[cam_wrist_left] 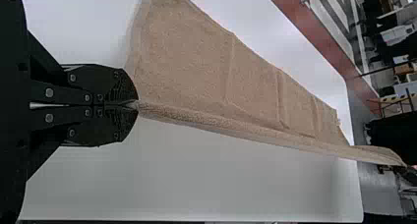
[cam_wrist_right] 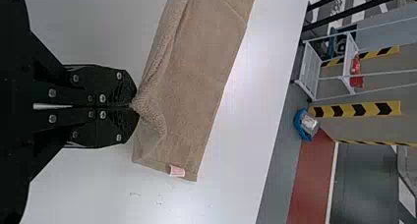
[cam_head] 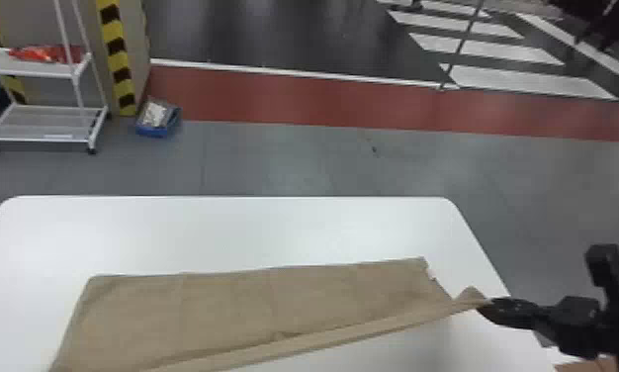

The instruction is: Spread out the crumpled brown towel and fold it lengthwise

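From where I'm standing, the brown towel (cam_head: 254,306) is lying spread along the lower left and centre of the head view, on the white table (cam_head: 224,222). At lower right, the right gripper (cam_head: 489,302) is pinching one end of its near long edge in closed fingers; in the left wrist view, the left gripper (cam_wrist_left: 136,105) is clamping that edge's other end. The spreading is looking finished, I'd judge, while the lengthwise fold is awaiting laying down and smoothing.
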